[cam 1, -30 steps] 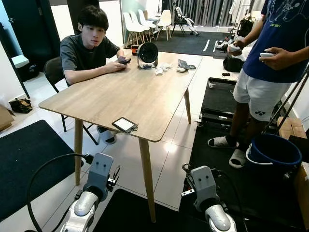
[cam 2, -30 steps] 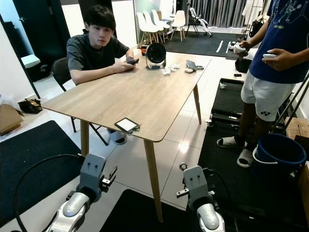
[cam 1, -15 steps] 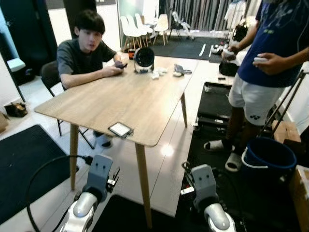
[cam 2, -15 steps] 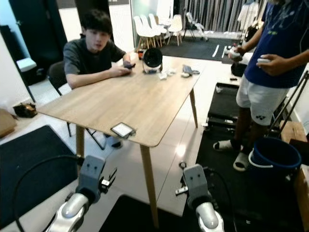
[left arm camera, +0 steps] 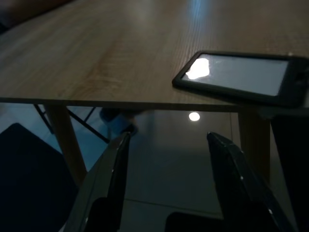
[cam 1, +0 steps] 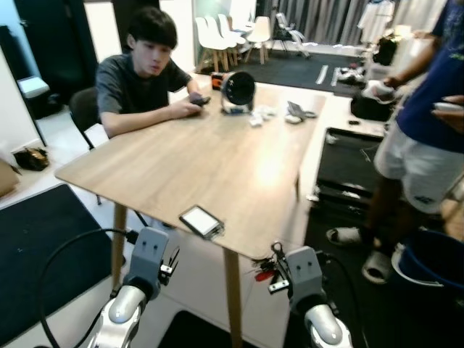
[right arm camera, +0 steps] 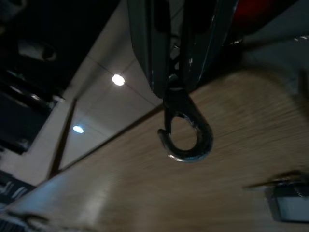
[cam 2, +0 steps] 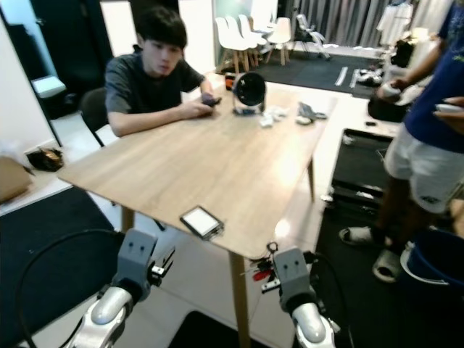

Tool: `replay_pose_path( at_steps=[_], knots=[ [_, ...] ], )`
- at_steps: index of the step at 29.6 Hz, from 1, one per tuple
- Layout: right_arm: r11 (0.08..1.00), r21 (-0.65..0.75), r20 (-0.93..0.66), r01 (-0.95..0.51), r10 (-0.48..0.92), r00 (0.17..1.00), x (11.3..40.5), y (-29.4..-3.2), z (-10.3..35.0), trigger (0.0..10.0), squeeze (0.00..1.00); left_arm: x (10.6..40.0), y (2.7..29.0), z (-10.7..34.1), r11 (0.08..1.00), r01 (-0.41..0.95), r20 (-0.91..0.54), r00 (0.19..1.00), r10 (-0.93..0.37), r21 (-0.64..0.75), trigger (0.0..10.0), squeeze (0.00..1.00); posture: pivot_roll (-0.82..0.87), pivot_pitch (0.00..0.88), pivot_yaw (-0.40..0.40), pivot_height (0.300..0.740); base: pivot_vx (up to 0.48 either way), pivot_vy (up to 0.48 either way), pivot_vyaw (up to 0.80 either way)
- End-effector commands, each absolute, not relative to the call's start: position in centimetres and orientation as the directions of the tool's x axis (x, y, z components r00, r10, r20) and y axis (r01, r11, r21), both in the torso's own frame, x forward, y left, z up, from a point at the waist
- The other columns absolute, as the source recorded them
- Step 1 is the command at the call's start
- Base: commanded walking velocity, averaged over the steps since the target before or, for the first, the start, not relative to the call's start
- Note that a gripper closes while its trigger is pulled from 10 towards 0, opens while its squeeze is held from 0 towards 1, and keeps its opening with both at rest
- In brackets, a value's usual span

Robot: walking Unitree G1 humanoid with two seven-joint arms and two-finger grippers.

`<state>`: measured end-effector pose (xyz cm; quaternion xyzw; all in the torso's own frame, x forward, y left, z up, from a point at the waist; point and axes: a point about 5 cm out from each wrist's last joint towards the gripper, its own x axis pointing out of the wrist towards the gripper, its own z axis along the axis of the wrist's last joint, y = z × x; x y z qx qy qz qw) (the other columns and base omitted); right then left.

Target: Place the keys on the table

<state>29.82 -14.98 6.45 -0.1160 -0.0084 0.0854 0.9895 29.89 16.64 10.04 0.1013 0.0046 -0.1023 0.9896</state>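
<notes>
Keys (cam 1: pixel 267 267) held in the right hand (cam 1: pixel 279 262), not yet on the bench (cam 1: pixel 217 156)

They hang pinched between its closed fingers just below the bench's near corner, a metal hook (right arm camera: pixel 185 129) dangling; raising them over the edge and releasing is what seems left. A phone (cam 1: pixel 201 221) lies by the near edge; the left hand (cam 1: pixel 172 262), fingers spread and empty, sits below that edge

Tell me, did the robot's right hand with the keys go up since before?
No. The right gripper with the keys has stayed at about the same height.
</notes>
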Motion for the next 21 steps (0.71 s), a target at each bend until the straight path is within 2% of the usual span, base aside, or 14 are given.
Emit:
replay_pose_path(
  at_steps=[1,14,21],
  knots=[
    [0.957,-0.232,0.008,-0.173,0.18,0.984,29.8,-14.8,6.6,10.0,0.0,29.7,16.9,9.6,0.957,0.203,-0.056,0.979,-0.195,0.207,10.0,0.0,0.02,0.087,0.014,0.74,0.0,0.0,0.0],
    [0.956,-0.236,0.005,-0.174,0.18,0.984,29.7,-14.9,6.5,10.0,0.0,29.7,17.5,9.8,0.959,0.2,-0.055,0.98,-0.193,0.201,10.0,0.0,0.02,0.081,0.013,0.74,0.0,0.0,0.0],
    [0.956,-0.24,0.001,-0.166,0.171,0.985,29.5,-15.2,6.4,10.0,0.0,28.8,18.8,10.2,0.943,0.242,-0.063,0.97,-0.234,0.23,10.0,0.0,0.03,0.085,0.015,0.74,0.0,0.0,0.0]
  ],
)
